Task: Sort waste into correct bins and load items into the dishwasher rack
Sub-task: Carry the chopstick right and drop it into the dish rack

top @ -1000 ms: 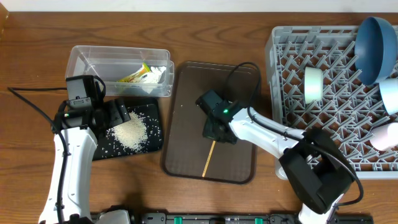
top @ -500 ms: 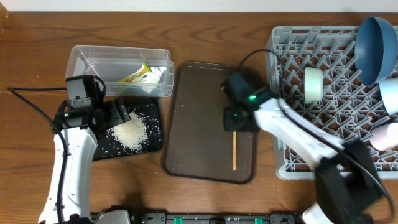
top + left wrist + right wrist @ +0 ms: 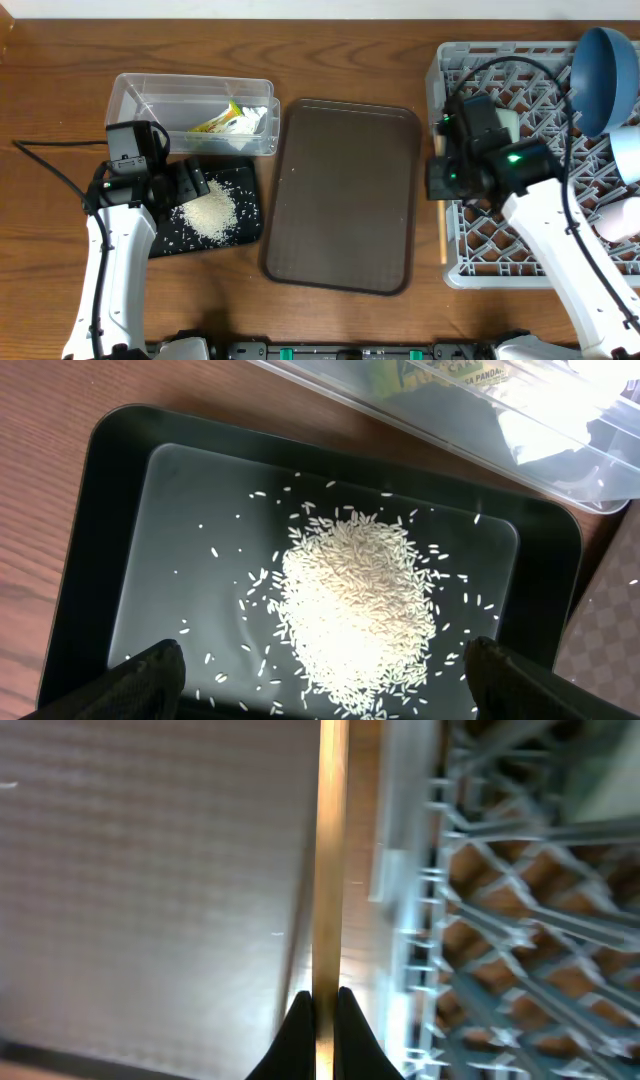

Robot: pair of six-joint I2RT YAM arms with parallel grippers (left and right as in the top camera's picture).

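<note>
- One wooden stick (image 3: 330, 840) clamped between right gripper (image 3: 320, 1005) fingers, over gap between brown tray (image 3: 340, 190) and left wall of one grey rack (image 3: 530, 50).
- Four dishes (image 3: 605, 65) counted in rack, apparently; right edge cropped.
- Left gripper (image 3: 330, 678) spread wide above one rice heap (image 3: 355, 610) on black tray (image 3: 120, 450).
- One wrapper (image 3: 222, 122) seen in clear tub (image 3: 190, 90).

L arm (image 3: 115, 250) stands at near-left, white link running straight up, wrist bent twd the right. L tool (image 3: 325, 660) wide open, fingers far apart, pointing down. R arm (image 3: 560, 230) comes in from near-right, angled up-left. R tool (image 3: 322, 1005) pinched tight on a thin stick (image 3: 330, 850), tips together.
</note>
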